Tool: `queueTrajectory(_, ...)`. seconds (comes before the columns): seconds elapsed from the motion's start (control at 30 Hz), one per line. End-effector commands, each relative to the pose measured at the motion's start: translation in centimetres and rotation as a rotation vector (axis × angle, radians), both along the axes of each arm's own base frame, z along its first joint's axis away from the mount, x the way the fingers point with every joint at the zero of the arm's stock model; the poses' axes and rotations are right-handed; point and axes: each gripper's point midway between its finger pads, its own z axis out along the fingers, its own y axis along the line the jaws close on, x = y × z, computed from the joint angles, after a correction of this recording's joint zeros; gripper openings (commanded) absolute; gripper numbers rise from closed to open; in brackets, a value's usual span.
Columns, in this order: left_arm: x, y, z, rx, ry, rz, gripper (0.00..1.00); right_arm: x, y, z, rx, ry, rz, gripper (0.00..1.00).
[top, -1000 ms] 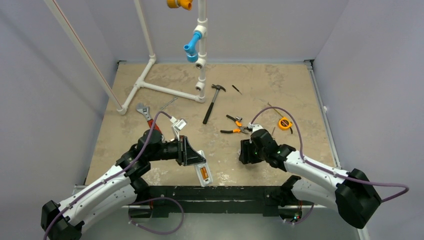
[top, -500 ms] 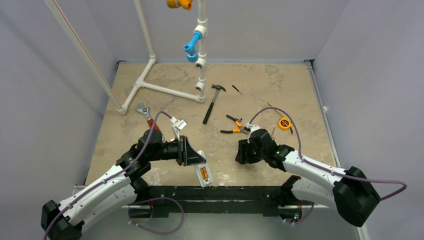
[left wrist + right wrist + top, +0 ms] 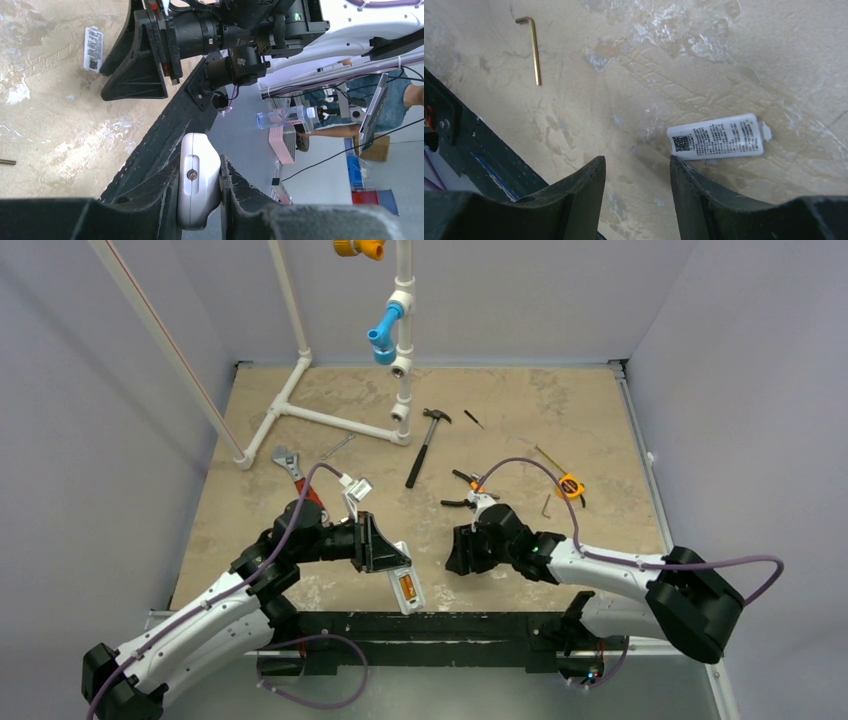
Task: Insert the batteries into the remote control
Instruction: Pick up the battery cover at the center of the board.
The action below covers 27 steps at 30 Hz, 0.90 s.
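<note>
By the near edge of the tabletop point(image 3: 674, 60), left fingers point(image 3: 235, 195) pinch the remote control point(image 3: 197, 182); right fingers point(image 3: 579, 192) hang spread near a white labelled cover point(image 3: 716, 136), hex key point(image 3: 535, 50) well apart.

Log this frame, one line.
left gripper: jaws shut on remote control, batteries in recess | right gripper: jaws open, empty, near labelled white piece on table

bare table point(image 3: 430, 525) lies between the left pincer's point(image 3: 397, 562) remote control point(image 3: 411, 601) and right pincer point(image 3: 458, 553), pliers point(image 3: 468, 491) beyond
</note>
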Motion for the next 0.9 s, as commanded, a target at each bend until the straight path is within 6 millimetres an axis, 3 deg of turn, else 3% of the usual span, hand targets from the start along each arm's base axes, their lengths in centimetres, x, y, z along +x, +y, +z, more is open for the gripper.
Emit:
queueTrajectory(0.0,-0.2,0.0,1.4,-0.033,-0.049,-0.019,0.0,0.9,-1.3,-2.3,-0.126,0.014,-0.068,0.5)
queueTrajectory(0.2,-0.3,0.2,1.2,-0.023,-0.045,-0.01,0.0,3.3,-1.4,-2.3,-0.199,-0.042,-0.127,0.52)
queueTrajectory(0.4,-0.3,0.2,1.1,-0.019,-0.043,-0.007,0.0,4.3,0.1,-2.1,-0.177,-0.061,-0.102,0.52)
queueTrajectory(0.47,-0.3,0.2,1.0,-0.017,-0.042,-0.007,0.0,4.3,0.7,-1.5,-0.147,-0.072,-0.076,0.52)
queueTrajectory(0.67,-0.2,0.2,0.8,-0.013,-0.038,-0.005,0.0,5.2,2.3,3.3,-0.024,-0.231,0.011,0.52)
queueTrajectory(0.8,-0.2,0.2,0.9,-0.016,-0.038,-0.007,0.0,6.1,1.6,5.4,-0.025,-0.289,-0.037,0.54)
queueTrajectory(0.87,-0.2,0.1,0.9,-0.017,-0.038,-0.007,0.0,6.4,0.6,5.0,-0.077,-0.269,-0.053,0.55)
